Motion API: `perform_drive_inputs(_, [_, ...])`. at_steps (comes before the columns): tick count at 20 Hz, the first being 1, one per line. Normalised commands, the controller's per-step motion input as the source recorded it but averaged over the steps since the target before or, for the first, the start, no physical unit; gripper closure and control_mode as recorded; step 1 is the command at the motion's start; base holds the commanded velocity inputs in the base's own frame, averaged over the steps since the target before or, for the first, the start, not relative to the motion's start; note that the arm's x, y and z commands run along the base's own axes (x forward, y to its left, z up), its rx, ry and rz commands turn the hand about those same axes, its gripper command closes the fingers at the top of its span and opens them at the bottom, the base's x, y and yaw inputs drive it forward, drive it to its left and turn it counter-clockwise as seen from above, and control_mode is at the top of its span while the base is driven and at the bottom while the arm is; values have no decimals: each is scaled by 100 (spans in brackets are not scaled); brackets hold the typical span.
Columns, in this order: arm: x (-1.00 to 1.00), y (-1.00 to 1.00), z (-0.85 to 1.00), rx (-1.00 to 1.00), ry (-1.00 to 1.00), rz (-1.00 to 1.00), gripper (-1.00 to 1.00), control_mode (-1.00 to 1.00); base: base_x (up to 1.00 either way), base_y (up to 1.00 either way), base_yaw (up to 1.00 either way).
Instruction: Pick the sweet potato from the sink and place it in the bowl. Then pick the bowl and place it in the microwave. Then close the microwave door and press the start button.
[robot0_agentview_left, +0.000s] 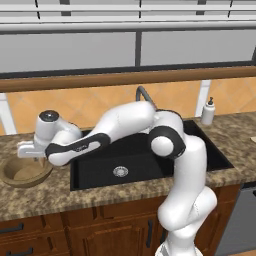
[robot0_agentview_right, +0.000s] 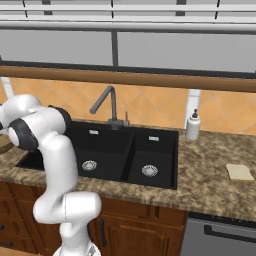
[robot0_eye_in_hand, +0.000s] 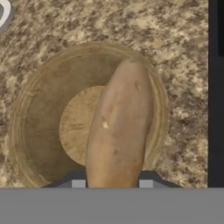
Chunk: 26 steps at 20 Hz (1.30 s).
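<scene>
arm: rises from the base in front of the sink, folds at the elbow over the basin and reaches out to the robot's left, forearm nearly level, wrist turned down
gripper: points down over the bowl; in the left base view the hand hangs just above the bowl's rim
grip: jaws closed on the potato, one dark fingertip at each side of its near end
potato: clamped in the hand, long axis running away from the camera, lying over the bowl's right half as seen from above; whether it touches the bowl I cannot tell
bowl: upright on the speckled counter, just left of the sink's black edge
sink: double black basin with silver drains, grey faucet behind
soap bottle: on the counter right of the sink
</scene>
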Motion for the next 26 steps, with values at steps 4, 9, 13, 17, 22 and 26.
perform_drive_inputs(4, [0, 5, -11, 0, 3, -2, -100, -100, 0, 0, 0])
perform_drive_inputs(9, [-22, -6, 2, 4, 0, -1, -100, -100, 0, 0, 0])
perform_drive_inputs(13, [-71, -61, 16, 22, 0, -5, -100, -100, 0, 0, 0])
perform_drive_inputs(17, [-79, -89, 0, 19, 0, -8, -100, -100, 0, 0, 0])
perform_drive_inputs(22, [-29, -96, 0, 16, 0, -2, -100, -100, 0, 0, 0])
perform_drive_inputs(26, [48, -22, -3, 24, 11, 0, -100, -100, 0, 0, 0])
